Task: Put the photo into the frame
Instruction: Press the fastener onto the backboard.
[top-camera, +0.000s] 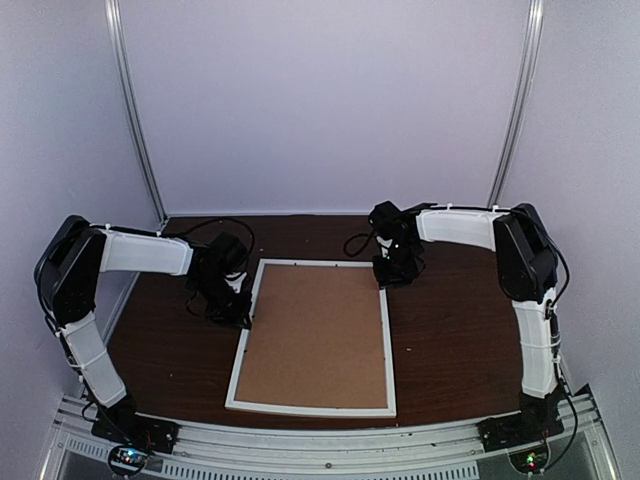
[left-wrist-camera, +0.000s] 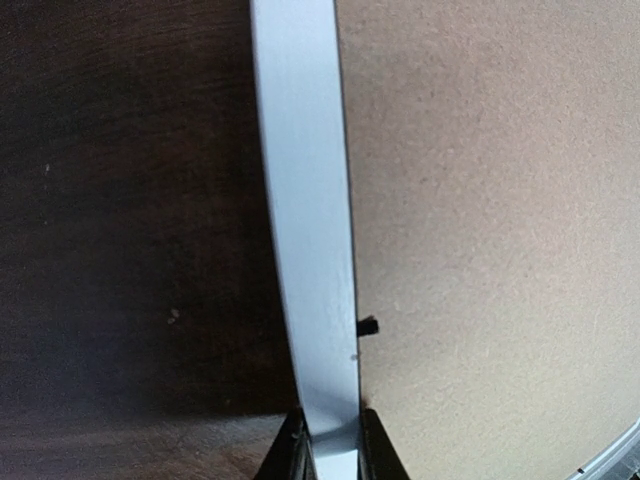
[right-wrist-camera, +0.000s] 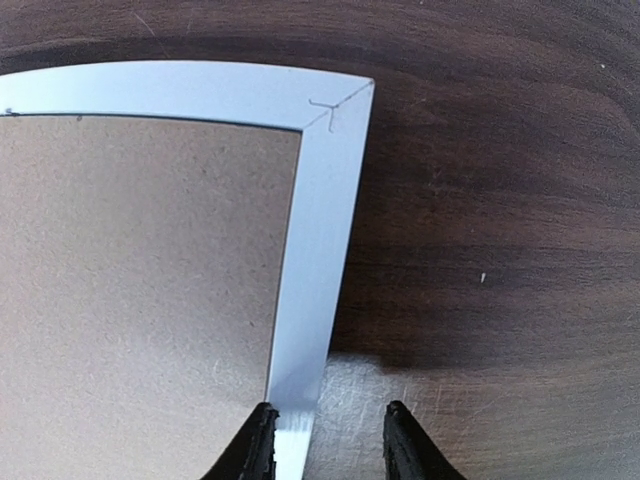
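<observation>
While the frame (top-camera: 310, 408) lies flat on the table (top-camera: 450, 340), with a brown board (top-camera: 318, 335) filling its opening, you have the left gripper (left-wrist-camera: 331, 445) at the frame's left rail, fingers clamped on that rail from both sides. Your right gripper (right-wrist-camera: 330, 440) sits by the frame's far right corner, fingers (right-wrist-camera: 258, 445) apart and straddling the right rail. One finger is at the rail's inner edge, the other over the table outside the frame, clear of the rail.

You're in a robot lab cell, white panels (top-camera: 320, 100) round your dark desk (top-camera: 450, 340), metal uprights (top-camera: 135, 120), left arm (top-camera: 140, 252) and right arm (top-camera: 455, 228) bolted to a rail (top-camera: 330, 440).
</observation>
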